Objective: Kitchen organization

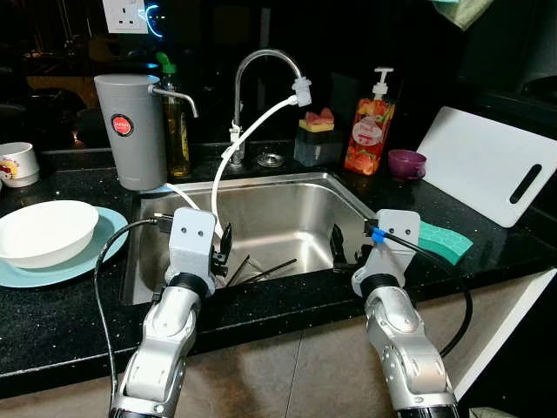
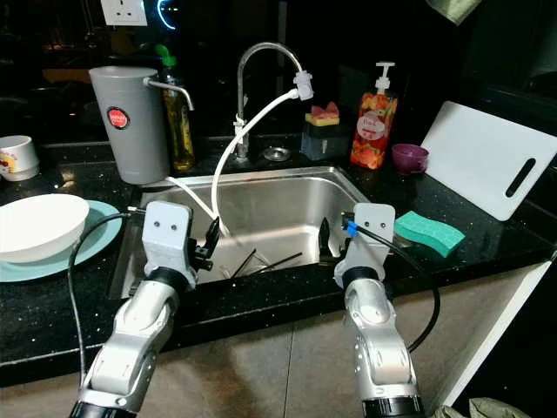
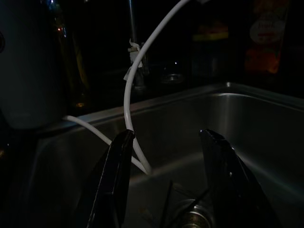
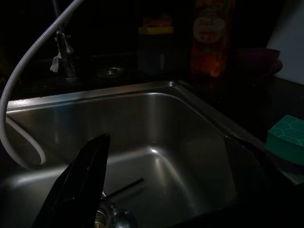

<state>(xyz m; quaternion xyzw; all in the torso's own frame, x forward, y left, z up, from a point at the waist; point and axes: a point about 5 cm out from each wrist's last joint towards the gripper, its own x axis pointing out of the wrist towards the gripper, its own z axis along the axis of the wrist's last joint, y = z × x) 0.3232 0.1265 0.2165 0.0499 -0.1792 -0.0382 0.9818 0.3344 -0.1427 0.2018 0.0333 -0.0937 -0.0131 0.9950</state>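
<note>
A steel sink (image 1: 291, 209) lies straight ahead with two dark chopsticks (image 1: 261, 271) on its bottom near the drain. My left gripper (image 1: 224, 246) hangs open over the sink's left front part, nothing between its fingers (image 3: 118, 161). At the sink's right front corner my right gripper (image 1: 342, 248) is also open and empty, its tips (image 4: 92, 161) pointing into the basin. On the counter to the left, a white bowl (image 1: 43, 231) rests on a teal plate (image 1: 106, 228). A green sponge (image 1: 444, 242) lies on the counter right of the sink.
A white hose (image 1: 244, 144) runs from the faucet (image 1: 252, 63) down into the sink beside my left gripper. Behind stand a grey dispenser (image 1: 130, 131), oil bottle (image 1: 178, 131), soap bottle (image 1: 369, 131), purple bowl (image 1: 406, 163), mug (image 1: 17, 163). A white cutting board (image 1: 483, 165) leans at the right.
</note>
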